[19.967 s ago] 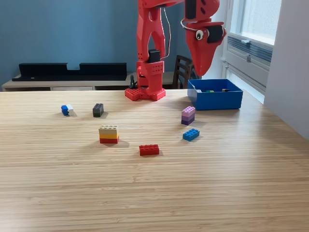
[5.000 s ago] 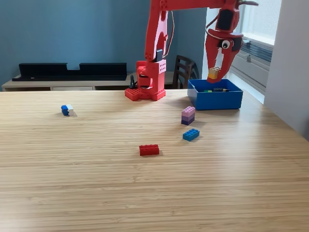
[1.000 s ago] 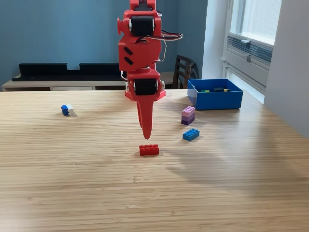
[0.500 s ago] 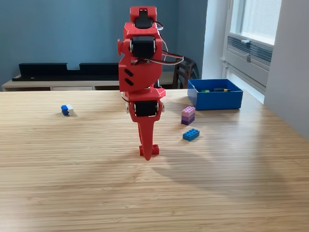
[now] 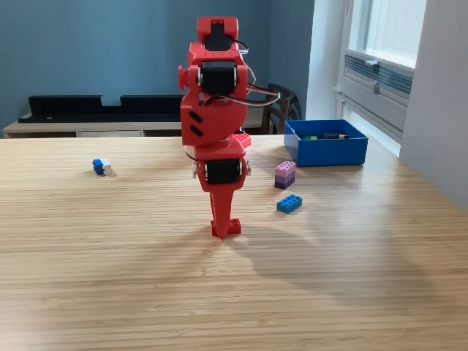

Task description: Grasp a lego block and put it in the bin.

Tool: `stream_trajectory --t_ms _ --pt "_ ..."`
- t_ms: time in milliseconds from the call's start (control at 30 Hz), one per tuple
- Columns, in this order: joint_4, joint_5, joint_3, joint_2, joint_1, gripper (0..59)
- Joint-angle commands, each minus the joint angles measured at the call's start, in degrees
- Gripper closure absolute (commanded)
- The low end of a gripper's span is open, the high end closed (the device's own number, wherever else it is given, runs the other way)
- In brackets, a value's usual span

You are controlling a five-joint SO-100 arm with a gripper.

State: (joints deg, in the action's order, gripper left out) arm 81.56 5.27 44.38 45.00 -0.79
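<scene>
hand (image 5: 222,231) down on red block (image 5: 232,227), frame centre; grip unclear | bin (image 5: 326,150) holds some blocks | three remain on table (image 5: 110,248)

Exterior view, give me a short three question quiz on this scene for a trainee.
1. True or false: the tool is down at the table, at the red block.
2. Which loose block lies nearest the bin? A) the purple block B) the blue-and-white block C) the blue block
3. Fill in: the bin stands at the exterior view's ____ of the arm.

Key: 1 true. 2 A. 3 right.
</scene>
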Motion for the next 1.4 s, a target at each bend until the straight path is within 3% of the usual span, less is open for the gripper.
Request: stream_trajectory --t_ms 33,367,567,633,767,1100,1400 --pt "0.9 -1.1 -3.2 1.2 1.4 58.6" --pt "2.6 -5.0 -4.5 1.8 1.5 58.6" --pt "2.8 -7.4 0.9 2.2 2.0 58.6" --pt "5.7 -8.5 -1.8 2.8 1.3 58.6" --pt "9.2 -10.5 -4.0 9.5 3.3 58.6" --pt "11.1 -11.7 11.2 32.9 18.7 58.6" --pt "13.1 -17.4 22.0 44.2 40.9 58.6"
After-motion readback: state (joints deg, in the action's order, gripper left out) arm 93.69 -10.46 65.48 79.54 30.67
